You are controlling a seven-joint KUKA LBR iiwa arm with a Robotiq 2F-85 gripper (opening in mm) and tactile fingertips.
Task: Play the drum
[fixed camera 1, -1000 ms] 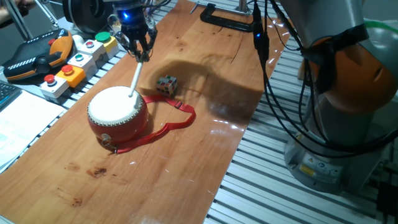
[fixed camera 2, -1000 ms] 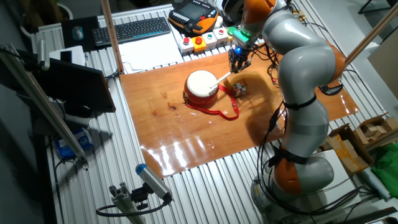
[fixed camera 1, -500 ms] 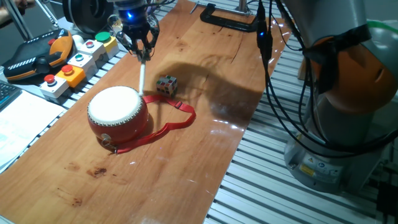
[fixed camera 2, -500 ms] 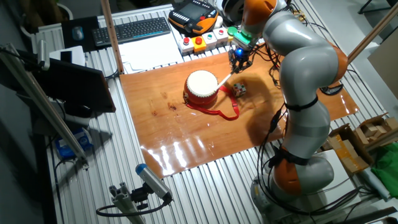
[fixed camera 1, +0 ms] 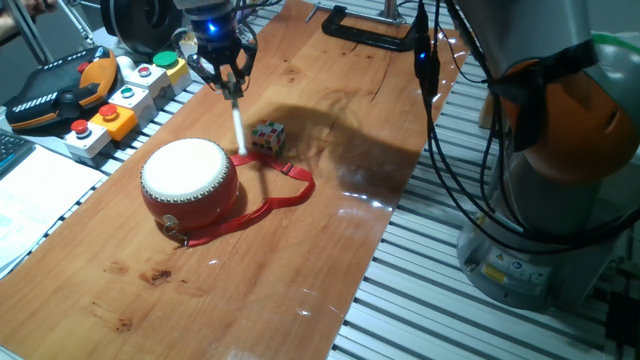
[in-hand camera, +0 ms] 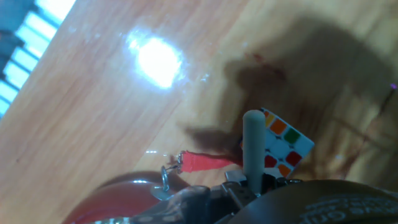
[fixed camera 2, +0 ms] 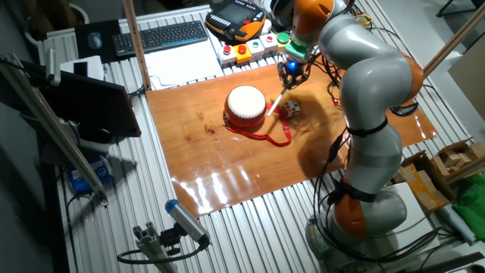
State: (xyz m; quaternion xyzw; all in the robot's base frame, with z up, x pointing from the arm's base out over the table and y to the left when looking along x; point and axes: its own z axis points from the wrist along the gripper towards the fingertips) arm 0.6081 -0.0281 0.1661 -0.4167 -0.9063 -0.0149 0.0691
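Left of centre in one fixed view sits the drum [fixed camera 1: 188, 178], its cream skin bare and its red strap [fixed camera 1: 270, 200] trailing right. Above and just right of it, near the top edge, the gripper [fixed camera 1: 221, 72] is pinching a white drumstick [fixed camera 1: 238, 128] whose tip hangs off the skin, between the drum's rim and the puzzle cube [fixed camera 1: 267, 136]. A good stroke probably swings the tip leftward onto the skin's middle, clear of the studded rim and the cube.

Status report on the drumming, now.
Gripper shut on white stick, tip off the skin, between drum and puzzle cube. Drum upright, strap trailing toward cube. Cube close beside stick; watch it.
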